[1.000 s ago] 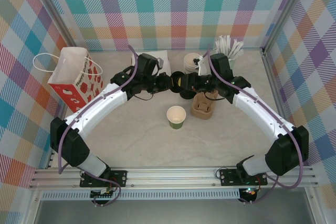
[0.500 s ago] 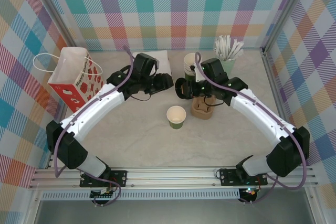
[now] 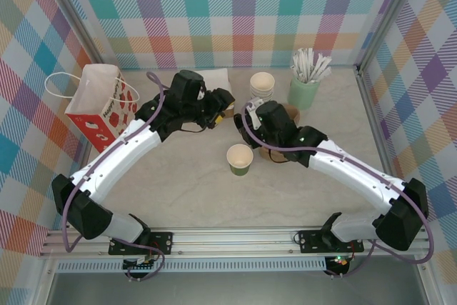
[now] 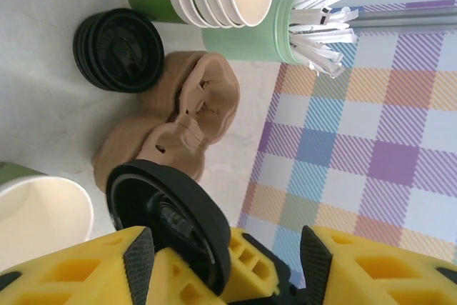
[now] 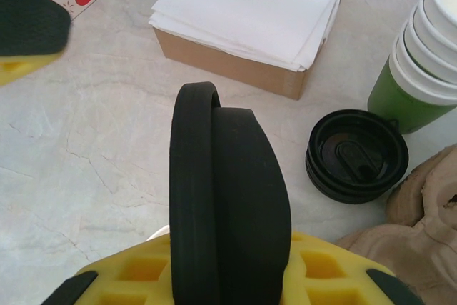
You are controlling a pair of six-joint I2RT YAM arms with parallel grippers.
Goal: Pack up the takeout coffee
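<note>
Right fingers (image 5: 325, 276): clamped on black lid (image 5: 228, 198), held on edge. Left fingers (image 4: 71, 273): spread apart, same lid between. Green cup (image 3: 240, 158): upright, open-topped, mid-table, midway between near and far edges.

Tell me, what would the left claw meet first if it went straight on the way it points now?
Most likely the black lid gripped by the right claw: it stands just ahead of the open left claw. The brown cup carrier lies beyond, though depth is unclear.

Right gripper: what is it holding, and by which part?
The right gripper holds a black lid edge-on, pinched across its top and underside near one edge.
</note>
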